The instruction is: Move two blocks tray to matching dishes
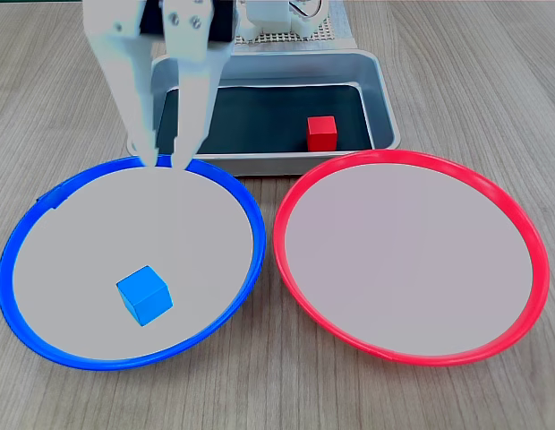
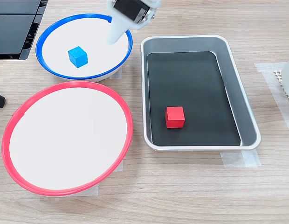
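The red block (image 1: pixel 321 133) sits alone on the tray's (image 2: pixel 235 88) dark floor, near a wall — a pinch there could jam 1 finger against the metal or nudge the block aside. The blue block (image 1: pixel 144 295) already lies in the blue plate (image 1: pixel 251 215); the red plate (image 1: pixel 528 242) is bare. The gripper (image 1: pixel 165 161), fingers slightly apart and holding nothing, hangs over the blue plate's far rim — it could clip that rim or the tray wall when crossing.
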`<state>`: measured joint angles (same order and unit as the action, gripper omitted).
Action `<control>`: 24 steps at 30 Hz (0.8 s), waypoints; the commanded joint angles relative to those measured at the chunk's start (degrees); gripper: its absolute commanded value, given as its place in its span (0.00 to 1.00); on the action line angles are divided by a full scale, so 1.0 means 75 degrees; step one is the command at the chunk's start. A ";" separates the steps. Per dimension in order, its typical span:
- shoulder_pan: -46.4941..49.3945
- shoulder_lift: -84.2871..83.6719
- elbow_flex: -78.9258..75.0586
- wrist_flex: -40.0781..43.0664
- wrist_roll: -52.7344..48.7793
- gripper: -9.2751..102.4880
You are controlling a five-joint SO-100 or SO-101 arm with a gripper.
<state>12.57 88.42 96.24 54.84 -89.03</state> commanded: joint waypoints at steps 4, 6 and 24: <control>-0.1184 0.2320 0.1523 0.2262 -0.0387 0.08; -0.1570 0.2590 0.2367 0.2027 -0.0047 0.10; -0.2391 0.1652 0.3809 -0.0223 0.0820 0.18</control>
<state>-4.39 100.99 125.24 53.17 -82.79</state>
